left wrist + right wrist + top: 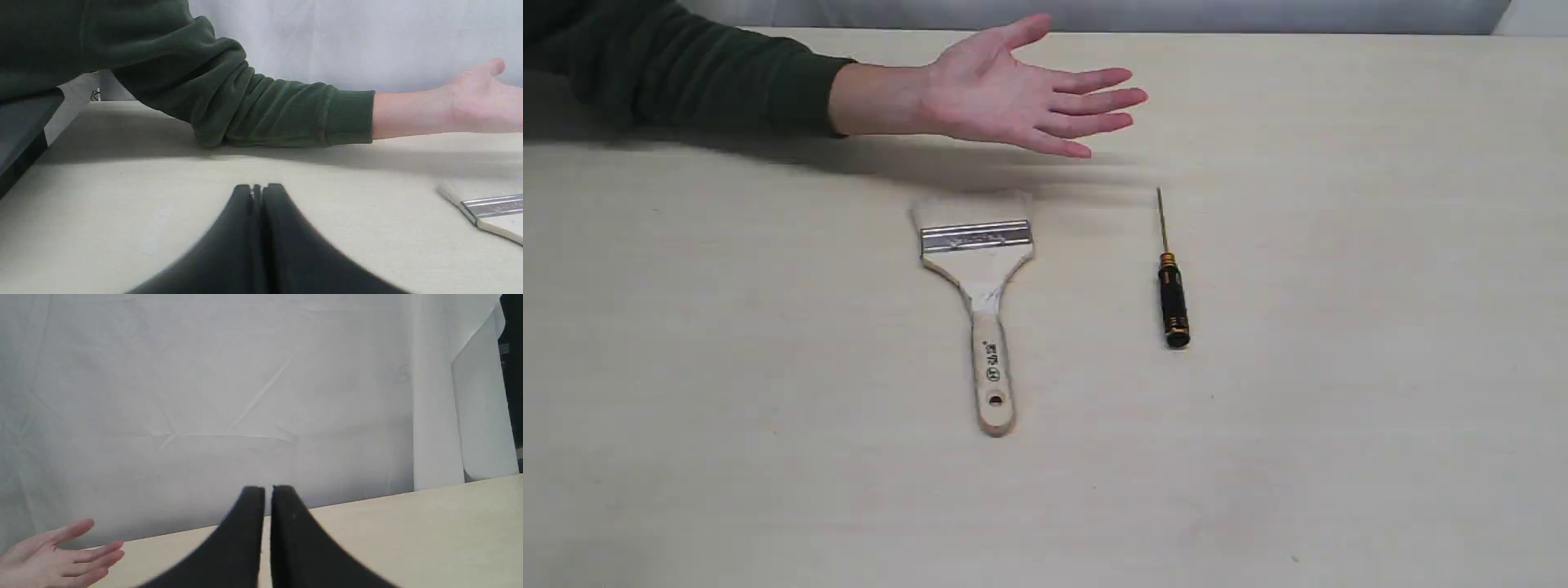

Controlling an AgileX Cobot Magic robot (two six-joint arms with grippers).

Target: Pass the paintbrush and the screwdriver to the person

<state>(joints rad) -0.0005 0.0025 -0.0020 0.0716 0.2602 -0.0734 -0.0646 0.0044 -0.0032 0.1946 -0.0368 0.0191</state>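
The paintbrush (977, 278) lies flat mid-table, pale bristles toward the far side, wooden handle toward the near edge; its bristle end and metal band show in the left wrist view as the paintbrush (488, 210). To its right lies the small screwdriver (1172, 290), thin shaft pointing away, black handle with orange rings nearer. The person's open hand (1013, 94) hovers palm-up behind the brush, dark green sleeve (229, 102) resting on the table; the fingers (57, 555) also show in the right wrist view. My left gripper (257, 190) and right gripper (267, 492) are both shut and empty, neither visible in the exterior view.
The pale wooden table (1380, 367) stretches wide around both tools. A white cloth backdrop (245, 396) hangs behind the table's far edge. A dark ledge (20, 126) stands off the table's side in the left wrist view.
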